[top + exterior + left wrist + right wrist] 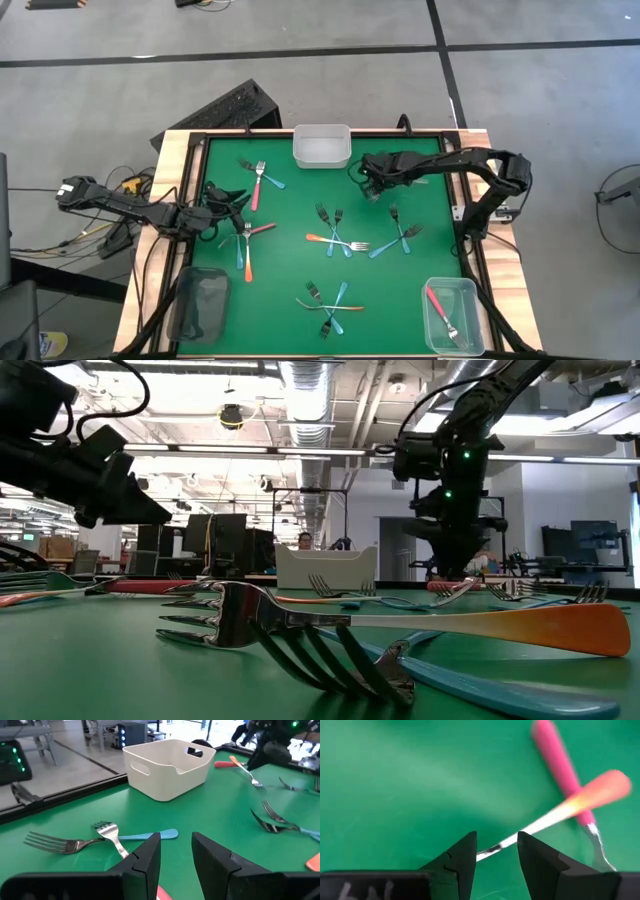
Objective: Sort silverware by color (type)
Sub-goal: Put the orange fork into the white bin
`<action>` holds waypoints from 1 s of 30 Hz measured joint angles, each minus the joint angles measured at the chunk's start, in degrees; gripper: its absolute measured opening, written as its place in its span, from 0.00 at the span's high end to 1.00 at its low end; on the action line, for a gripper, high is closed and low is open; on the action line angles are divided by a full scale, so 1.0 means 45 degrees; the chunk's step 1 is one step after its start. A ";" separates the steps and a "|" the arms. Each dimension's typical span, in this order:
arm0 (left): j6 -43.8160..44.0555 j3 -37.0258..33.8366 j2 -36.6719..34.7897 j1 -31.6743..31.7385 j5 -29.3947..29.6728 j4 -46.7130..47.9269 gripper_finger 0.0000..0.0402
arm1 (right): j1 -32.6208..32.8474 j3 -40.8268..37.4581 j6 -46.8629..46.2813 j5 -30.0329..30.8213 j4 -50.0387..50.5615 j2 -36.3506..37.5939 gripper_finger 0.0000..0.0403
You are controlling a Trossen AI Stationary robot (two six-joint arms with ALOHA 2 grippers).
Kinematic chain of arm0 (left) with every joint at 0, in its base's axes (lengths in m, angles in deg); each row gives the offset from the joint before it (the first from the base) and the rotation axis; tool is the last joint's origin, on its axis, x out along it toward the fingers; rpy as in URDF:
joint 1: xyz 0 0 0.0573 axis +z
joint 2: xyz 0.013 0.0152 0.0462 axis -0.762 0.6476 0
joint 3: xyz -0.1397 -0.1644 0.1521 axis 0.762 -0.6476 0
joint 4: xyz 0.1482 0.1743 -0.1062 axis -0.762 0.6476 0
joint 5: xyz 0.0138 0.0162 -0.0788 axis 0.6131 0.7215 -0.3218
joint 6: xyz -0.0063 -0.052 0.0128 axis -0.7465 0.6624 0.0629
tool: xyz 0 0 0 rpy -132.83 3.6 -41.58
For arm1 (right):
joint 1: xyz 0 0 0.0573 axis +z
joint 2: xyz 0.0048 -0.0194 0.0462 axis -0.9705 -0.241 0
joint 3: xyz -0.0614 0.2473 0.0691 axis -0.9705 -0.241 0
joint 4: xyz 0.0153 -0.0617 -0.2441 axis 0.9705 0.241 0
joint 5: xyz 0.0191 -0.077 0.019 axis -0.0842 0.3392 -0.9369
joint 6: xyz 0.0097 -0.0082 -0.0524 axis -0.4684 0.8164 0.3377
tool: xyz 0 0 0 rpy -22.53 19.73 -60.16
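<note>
Roughly fourteen small metal-tined forks [335,240] with light blue, orange or red-pink handles lie scattered, several crossed, on green table mat [290,275]. One red-pink fork [440,305] is in clear plastic bin [470,290] at near right corner.

Left gripper [228,203]: spread, empty, raised over mat near blue-handled fork [150,836].

Right gripper [370,183]: low near white rectangular bin [320,147]; orange-handled fork [580,800] at its tips, hold cannot be told.

Step, judged: early sorting.

Next: pick one handle clear of crossed neighbours.
</note>
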 joint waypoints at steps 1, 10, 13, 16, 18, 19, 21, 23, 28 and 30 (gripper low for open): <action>0.0151 0.0000 0.0000 0.0015 0.0019 0.0000 0.76 | 0.0048 -0.0027 -0.0502 0.0199 0.0018 0.0000 0.59; -0.0084 0.0000 0.0001 0.0010 0.0080 0.0087 0.76 | 0.0290 -0.1111 -0.3912 0.0988 -0.1263 -0.0005 0.59; -0.0163 0.0000 0.0000 0.0010 0.0281 0.0102 0.76 | 0.0139 -0.1576 -0.4327 0.1146 -0.2231 -0.0005 0.59; -0.0191 0.0000 0.0000 0.0010 0.0285 0.0102 0.76 | -0.0120 -0.1909 -0.4290 0.1148 -0.3132 -0.0005 0.59; -0.0189 0.0000 0.0002 0.0010 0.0282 0.0104 0.76 | -0.0320 -0.2099 -0.4046 0.1021 -0.3458 -0.0005 0.60; -0.0164 0.0000 0.0005 0.0010 0.0280 0.0104 0.76 | -0.0401 -0.2177 -0.3850 0.0944 -0.3522 -0.0005 0.61; -0.0062 0.0000 0.0004 0.0010 0.0277 0.0102 0.76 | -0.0544 -0.2255 -0.3363 0.0743 -0.3556 -0.0005 0.65; 0.0024 0.0000 0.0000 0.0010 0.0275 0.0102 0.76 | -0.0645 -0.2246 -0.2855 0.0450 -0.3627 0.0005 0.71; 0.0275 0.0000 0.0000 0.0010 0.0618 -0.0173 0.76 | -0.0466 -0.2246 -0.1465 0.0019 -0.4178 0.0010 0.90; 0.0228 0.0000 0.0005 0.0010 0.0536 -0.0371 0.76 | -0.0205 -0.2241 -0.0814 -0.0011 -0.4361 0.0010 0.95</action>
